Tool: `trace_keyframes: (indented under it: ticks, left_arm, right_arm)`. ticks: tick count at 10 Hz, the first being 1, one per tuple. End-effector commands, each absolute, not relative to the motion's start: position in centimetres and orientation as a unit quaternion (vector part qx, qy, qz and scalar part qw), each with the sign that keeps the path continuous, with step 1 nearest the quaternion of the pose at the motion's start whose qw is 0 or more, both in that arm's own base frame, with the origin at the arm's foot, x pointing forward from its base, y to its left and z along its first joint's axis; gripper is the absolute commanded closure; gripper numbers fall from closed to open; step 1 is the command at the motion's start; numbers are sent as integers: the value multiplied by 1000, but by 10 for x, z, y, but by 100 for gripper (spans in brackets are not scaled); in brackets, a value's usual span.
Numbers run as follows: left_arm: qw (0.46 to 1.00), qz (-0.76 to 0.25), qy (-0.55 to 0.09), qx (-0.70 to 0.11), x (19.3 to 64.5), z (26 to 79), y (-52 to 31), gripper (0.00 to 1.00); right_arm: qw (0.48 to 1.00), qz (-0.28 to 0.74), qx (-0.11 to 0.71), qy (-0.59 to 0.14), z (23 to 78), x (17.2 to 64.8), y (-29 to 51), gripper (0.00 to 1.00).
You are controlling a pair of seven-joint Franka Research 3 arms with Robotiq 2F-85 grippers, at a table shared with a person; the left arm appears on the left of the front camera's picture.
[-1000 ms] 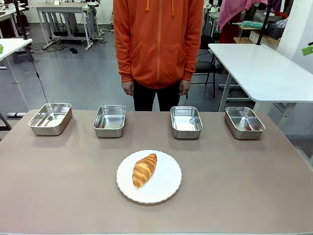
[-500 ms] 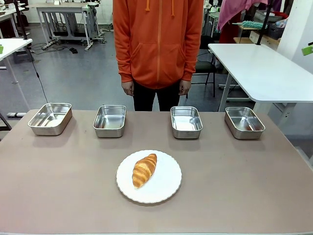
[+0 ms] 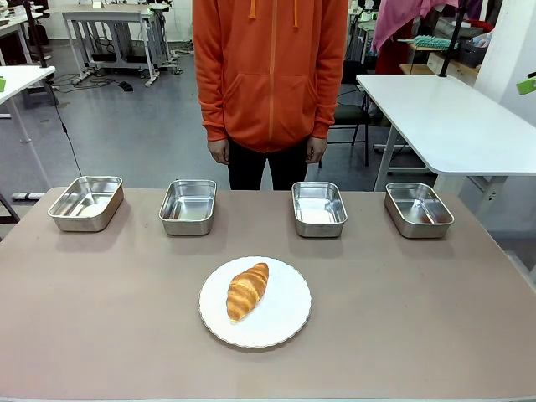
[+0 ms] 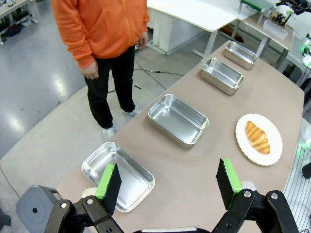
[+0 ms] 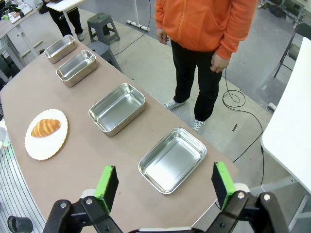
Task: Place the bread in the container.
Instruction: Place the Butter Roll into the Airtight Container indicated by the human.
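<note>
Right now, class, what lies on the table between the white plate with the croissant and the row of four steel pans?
Nothing. In the front view, a bare stretch of brown tabletop separates the white plate from the steel pans.

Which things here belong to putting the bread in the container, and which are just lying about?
Part of the job:
- golden-brown crescent croissant
- four shiny rectangular stainless-steel pans, all empty; cannot tell which one is meant

Just there:
- round white plate under the croissant
- person in an orange hooded top, standing at the far side
- white side table beyond
</note>
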State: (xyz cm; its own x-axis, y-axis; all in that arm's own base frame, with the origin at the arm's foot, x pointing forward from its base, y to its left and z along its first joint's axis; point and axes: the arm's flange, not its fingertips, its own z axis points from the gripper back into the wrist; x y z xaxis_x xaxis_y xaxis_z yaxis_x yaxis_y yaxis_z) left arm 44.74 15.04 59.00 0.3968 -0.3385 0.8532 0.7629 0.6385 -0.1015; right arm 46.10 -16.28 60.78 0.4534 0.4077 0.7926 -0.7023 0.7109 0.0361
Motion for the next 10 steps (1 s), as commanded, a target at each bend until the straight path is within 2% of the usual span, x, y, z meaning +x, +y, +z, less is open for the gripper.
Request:
trace_keyframes:
  ticks: [1, 10]
  left_arm:
    - [791, -348, -435, -254, 445, 590, 151, 0]
    - [791, -348, -435, -254, 445, 590, 151, 0]
  right_arm:
    - [828, 335, 186, -410, 609, 461, -162, 0]
    - [828, 335, 186, -410, 609, 461, -162, 0]
